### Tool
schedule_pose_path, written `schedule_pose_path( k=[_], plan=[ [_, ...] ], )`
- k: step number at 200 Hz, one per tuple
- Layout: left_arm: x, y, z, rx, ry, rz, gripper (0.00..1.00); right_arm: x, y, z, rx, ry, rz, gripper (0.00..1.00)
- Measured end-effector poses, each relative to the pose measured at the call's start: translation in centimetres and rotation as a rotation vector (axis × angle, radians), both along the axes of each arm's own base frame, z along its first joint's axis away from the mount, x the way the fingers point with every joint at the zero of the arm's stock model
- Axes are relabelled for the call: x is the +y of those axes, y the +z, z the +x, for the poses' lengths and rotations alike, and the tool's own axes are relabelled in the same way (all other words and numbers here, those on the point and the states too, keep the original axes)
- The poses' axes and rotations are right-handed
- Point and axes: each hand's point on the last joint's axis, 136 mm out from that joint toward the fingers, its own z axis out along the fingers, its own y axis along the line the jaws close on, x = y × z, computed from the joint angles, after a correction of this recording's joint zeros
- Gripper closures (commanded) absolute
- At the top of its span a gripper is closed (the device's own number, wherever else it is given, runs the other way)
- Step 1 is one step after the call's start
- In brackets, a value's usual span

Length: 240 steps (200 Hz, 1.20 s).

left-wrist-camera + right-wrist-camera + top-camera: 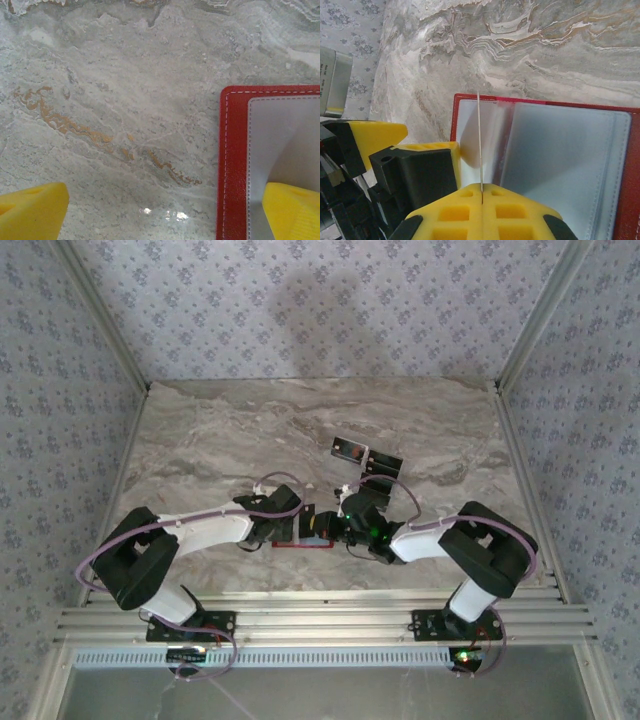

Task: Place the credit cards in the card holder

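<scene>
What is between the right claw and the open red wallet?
A thin card, seen edge-on in the right wrist view. The shut right claw pinches it, and it reaches out over the open wallet.

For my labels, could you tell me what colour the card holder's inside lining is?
Pale grey, inside the red card holder; clearest in the right wrist view.

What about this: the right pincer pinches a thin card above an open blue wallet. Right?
No, the wallet is red, not blue; the right wrist view shows it. The right pincer does pinch a thin card above it, and it lies open.
</scene>
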Motion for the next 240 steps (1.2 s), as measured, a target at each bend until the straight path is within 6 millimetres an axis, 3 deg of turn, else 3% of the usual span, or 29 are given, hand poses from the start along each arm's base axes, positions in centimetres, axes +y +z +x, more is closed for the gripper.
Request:
schedule_pose_path(
  k=[240],
  plan=[
    [0.0, 0.0, 0.0, -0.001, 0.000, 0.000, 0.00, -0.4, -1.5, -0.7, 0.057, -0.030, 0.056, 1.00]
  ],
)
